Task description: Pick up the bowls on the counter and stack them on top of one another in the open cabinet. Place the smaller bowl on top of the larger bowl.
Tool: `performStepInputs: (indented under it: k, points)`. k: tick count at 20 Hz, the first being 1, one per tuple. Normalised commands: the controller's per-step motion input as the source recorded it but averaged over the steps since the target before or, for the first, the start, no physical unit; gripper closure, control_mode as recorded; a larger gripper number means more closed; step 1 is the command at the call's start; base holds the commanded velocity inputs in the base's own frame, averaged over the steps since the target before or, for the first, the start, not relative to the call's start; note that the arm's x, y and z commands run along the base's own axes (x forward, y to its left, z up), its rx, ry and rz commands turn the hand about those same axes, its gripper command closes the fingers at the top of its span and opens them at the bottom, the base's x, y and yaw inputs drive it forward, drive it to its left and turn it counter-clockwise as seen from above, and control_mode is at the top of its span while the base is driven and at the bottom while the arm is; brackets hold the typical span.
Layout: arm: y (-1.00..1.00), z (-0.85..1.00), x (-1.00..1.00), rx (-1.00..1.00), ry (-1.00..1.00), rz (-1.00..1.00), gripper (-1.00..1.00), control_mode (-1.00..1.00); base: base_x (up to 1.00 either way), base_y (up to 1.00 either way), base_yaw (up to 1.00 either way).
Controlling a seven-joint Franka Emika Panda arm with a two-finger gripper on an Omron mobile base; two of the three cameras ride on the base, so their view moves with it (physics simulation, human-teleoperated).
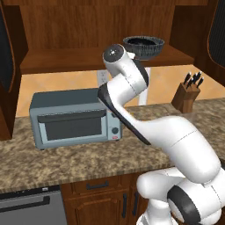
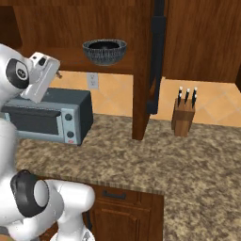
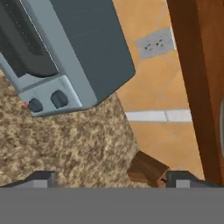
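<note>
On the worktop (image 1: 88,158) at left stands a toaster oven (image 1: 72,119); right of it, the larger bowl (image 1: 143,47) sits on the open cabinet (image 1: 66,59) shelf, near its front edge. Claw (image 3: 109,178) fingertips stand wide apart, empty. Judged risk: a careless stacking touch could nudge that bowl off the shelf.

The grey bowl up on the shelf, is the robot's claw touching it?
Apart. In the right base view the end effector hangs over the toaster oven, with open space before the grey bowl.
</note>
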Motion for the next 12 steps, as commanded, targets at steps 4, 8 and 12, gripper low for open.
performStepInputs:
  k: [4, 8, 12]
  points:
    - [0.01, -1.0, -0.71, -0.03, 0.31, 0.0, -1.0, -1.0, 0.0, 0.0, 0.0]
    - [-0.01, -0.43, -0.08, 0.01, 0.1, 0.0, -1.0, -1.0, 0.0, 0.0, 0.0]
    - [0.0, 0.0, 0.0, 0.0, 0.0, 0.0, -1.0, -1.0, 0.0, 0.0, 0.0]
